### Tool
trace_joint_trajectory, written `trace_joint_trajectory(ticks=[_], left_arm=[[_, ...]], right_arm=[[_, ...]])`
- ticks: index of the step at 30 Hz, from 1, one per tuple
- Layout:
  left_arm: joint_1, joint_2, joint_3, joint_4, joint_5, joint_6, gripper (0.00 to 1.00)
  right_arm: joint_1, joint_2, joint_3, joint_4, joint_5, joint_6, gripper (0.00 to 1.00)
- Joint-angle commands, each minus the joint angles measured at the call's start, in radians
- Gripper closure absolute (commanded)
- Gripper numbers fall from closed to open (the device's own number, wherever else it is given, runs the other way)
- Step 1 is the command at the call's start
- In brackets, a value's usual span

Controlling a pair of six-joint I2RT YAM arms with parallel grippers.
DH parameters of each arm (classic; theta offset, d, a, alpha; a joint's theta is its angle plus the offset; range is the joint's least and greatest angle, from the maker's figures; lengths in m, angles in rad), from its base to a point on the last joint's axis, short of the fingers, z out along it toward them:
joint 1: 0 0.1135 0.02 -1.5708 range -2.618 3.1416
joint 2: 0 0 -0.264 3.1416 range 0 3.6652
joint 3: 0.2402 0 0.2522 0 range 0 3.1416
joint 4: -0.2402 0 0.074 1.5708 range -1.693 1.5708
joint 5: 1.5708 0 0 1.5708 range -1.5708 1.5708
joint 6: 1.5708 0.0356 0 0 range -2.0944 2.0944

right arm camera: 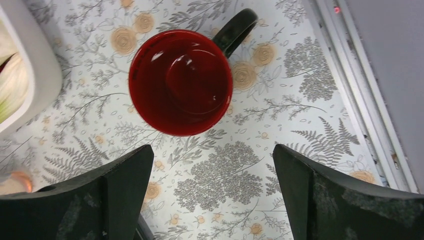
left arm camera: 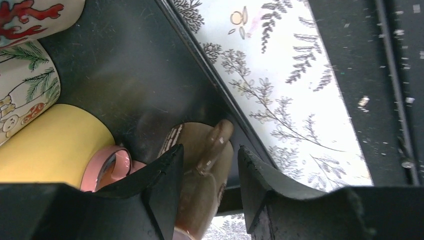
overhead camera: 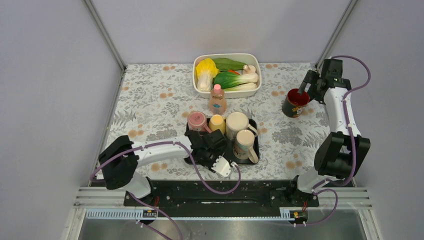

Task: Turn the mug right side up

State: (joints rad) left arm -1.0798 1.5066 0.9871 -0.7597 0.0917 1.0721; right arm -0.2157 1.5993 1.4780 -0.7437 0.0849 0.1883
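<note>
Jaws of the left gripper [left arm camera: 210,150] stand narrow on either side of the handle [left arm camera: 217,142] of a brown mug [left arm camera: 200,195]. I cannot tell whether they pinch it or only straddle it. This mug sits at the 7 o'clock corner of the black tray [left arm camera: 130,60], just beside the tray's rim. It looks upside down rather than standing on its base, so I judge it to be one of those left to turn.

A pink cup [left arm camera: 107,167] lies against its side, and a yellow cup [left arm camera: 50,145] and a pine-patterned mug [left arm camera: 25,95] crowd in just beyond. At 12 o'clock from the tray stands a small bottle [overhead camera: 217,100], then a white tub [overhead camera: 227,55] of vegetables.

At 2 o'clock, well apart on the flowered surface [right arm camera: 300,100], a black mug [right arm camera: 180,82] with a red inside stands mouth up. The right gripper [right arm camera: 212,150] hovers over it, jaws wide and touching nothing.

The danger lies at the tray. A grip on the handle alone gives little hold, so the brown mug could swing or slip as it lifts. It could also catch the tray rim, or knock the pink cup into its neighbours. A careless descent on the right could topple the upright black mug.
</note>
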Motion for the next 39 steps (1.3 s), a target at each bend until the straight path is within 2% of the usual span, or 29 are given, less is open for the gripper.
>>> trace_joint_trajectory(ticks=[1, 11, 15, 17, 18, 19, 24, 29, 32, 35, 39], left_arm=[[0.000, 0.047, -0.006, 0.096, -0.083, 0.047, 0.53], [-0.001, 0.080, -0.063, 0.164, -0.185, 0.075, 0.60], [0.000, 0.098, -0.052, 0.179, -0.184, 0.047, 0.74], [0.000, 0.106, -0.041, 0.177, -0.182, 0.029, 0.87], [0.001, 0.108, -0.036, 0.174, -0.182, 0.021, 0.96], [0.003, 0.104, -0.031, 0.172, -0.183, 0.014, 1.00], [0.042, 0.071, 0.046, 0.147, -0.169, -0.075, 1.00], [0.130, -0.021, 0.203, 0.040, 0.023, -0.214, 1.00], [0.188, -0.070, 0.278, 0.009, 0.133, -0.319, 1.00], [0.255, -0.098, 0.328, 0.012, 0.215, -0.428, 1.00], [0.361, -0.131, 0.397, 0.051, 0.328, -0.619, 1.00]], right_arm=[[0.004, -0.061, -0.038, 0.051, -0.074, 0.003, 0.01], [0.004, -0.112, -0.047, 0.066, -0.142, 0.009, 0.01], [0.004, -0.129, -0.054, 0.074, -0.155, 0.013, 0.01], [0.004, -0.138, -0.057, 0.074, -0.157, 0.013, 0.00], [0.004, -0.143, -0.057, 0.074, -0.160, 0.012, 0.01], [0.004, -0.148, -0.058, 0.075, -0.165, 0.013, 0.01], [0.005, -0.191, -0.055, 0.064, -0.205, 0.018, 0.01], [0.023, -0.248, -0.057, 0.058, -0.362, 0.017, 0.01], [0.110, -0.281, -0.063, 0.058, -0.398, -0.038, 0.01], [0.254, -0.301, -0.058, 0.060, -0.432, -0.108, 0.00], [0.358, -0.348, -0.089, 0.122, -0.570, -0.139, 0.01]])
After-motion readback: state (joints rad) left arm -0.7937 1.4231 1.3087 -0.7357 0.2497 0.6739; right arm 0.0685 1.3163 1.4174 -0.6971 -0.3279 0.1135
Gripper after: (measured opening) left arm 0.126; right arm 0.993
